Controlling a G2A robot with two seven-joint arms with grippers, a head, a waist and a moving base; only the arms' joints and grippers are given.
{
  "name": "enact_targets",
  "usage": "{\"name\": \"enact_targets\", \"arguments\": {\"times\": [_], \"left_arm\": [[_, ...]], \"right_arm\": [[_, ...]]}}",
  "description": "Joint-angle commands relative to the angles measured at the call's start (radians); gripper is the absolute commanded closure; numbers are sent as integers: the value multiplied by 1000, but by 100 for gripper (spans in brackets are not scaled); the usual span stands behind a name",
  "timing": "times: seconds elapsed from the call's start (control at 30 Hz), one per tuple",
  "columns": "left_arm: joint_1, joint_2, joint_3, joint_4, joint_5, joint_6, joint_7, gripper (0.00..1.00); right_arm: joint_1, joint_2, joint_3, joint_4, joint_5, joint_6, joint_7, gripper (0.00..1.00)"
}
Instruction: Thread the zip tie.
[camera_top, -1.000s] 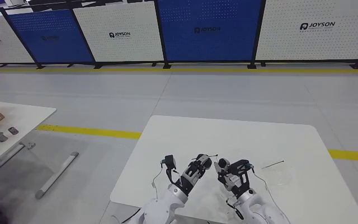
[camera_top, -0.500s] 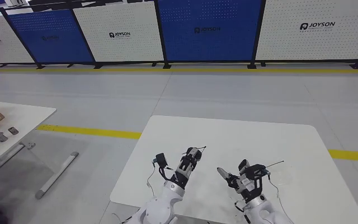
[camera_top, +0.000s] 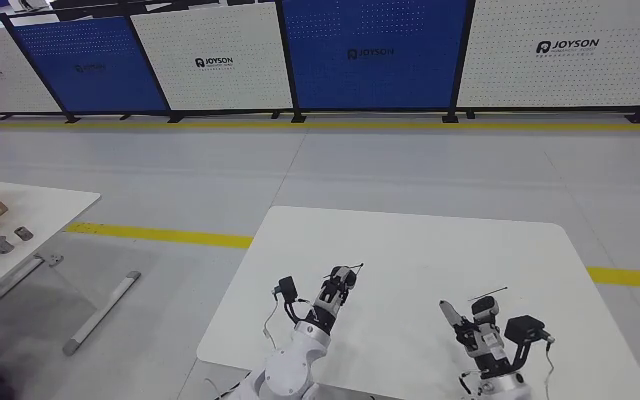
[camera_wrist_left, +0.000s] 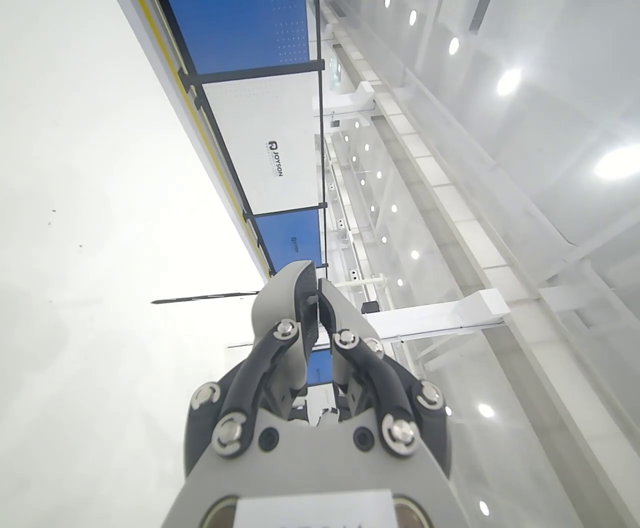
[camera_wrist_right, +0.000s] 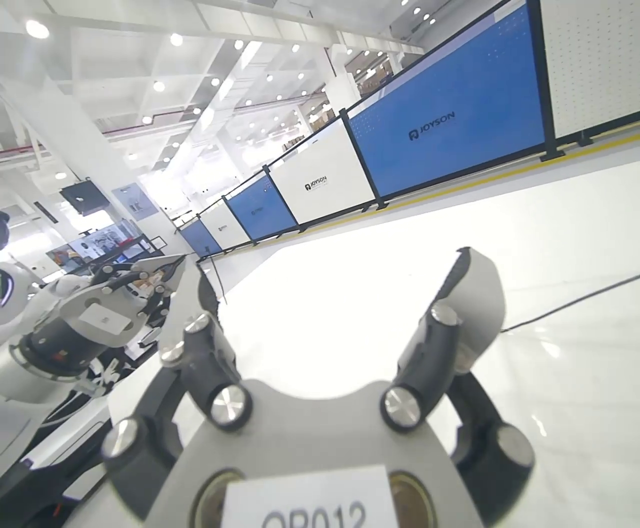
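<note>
The white table carries the whole job, and both arms sit over its near half, well apart from each other. The left gripper is above the table toward the left side, tilted upward, its jaws closed tight on one end of a black zip tie. The strap sticks out sideways from the jaws, straight and free in the air, its pointed tip clear of the table. Held that way, the tip looks offered for feeding into a head. The right gripper is held well above the table by the near right corner with its jaws spread wide and nothing between them, facing across the table toward the left gripper. A second zip tie lies flat on the table just beyond the right gripper, toward the right edge, a thin dark line that neither arm touches. By my reading the threading is not yet done: the held strap shows no loop. The open right jaws are moving away from the left gripper. So thin a strap will likely flex, making alignment the hard part.
</note>
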Motion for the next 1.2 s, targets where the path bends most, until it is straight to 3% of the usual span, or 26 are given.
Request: {"name": "enact_targets", "arguments": {"times": [0.0, 0.2, 0.37, 0.57, 0.63, 0.73, 0.87, 1.17], "left_arm": [[0, 0, 0, 0, 0, 0, 0, 100], [0, 0, 0, 0, 0, 0, 0, 100], [-7, -4, -2, 15, -2, -5, 20, 100], [-2, -6, -21, 29, -8, -21, 51, 100], [3, -8, -27, 36, -8, -29, 71, 100], [4, -12, -34, 58, -40, -51, 95, 100], [1, -17, -55, 86, -97, -85, 113, 100], [-3, -18, -59, 95, -105, -86, 119, 100]], "right_arm": [[0, 0, 0, 0, 0, 0, 0, 0], [1, 0, 0, -1, 1, 2, 1, 0], [-2, 8, 20, -45, 73, 0, 85, 0], [-64, 30, 182, -120, 220, 7, 85, 0], [-69, 32, 236, -141, 310, 60, 134, 0], [-24, 31, 291, -151, 465, 240, 243, 0], [43, 31, 298, -110, 541, 338, 354, 0], [53, 29, 295, -104, 564, 356, 362, 0]]}}
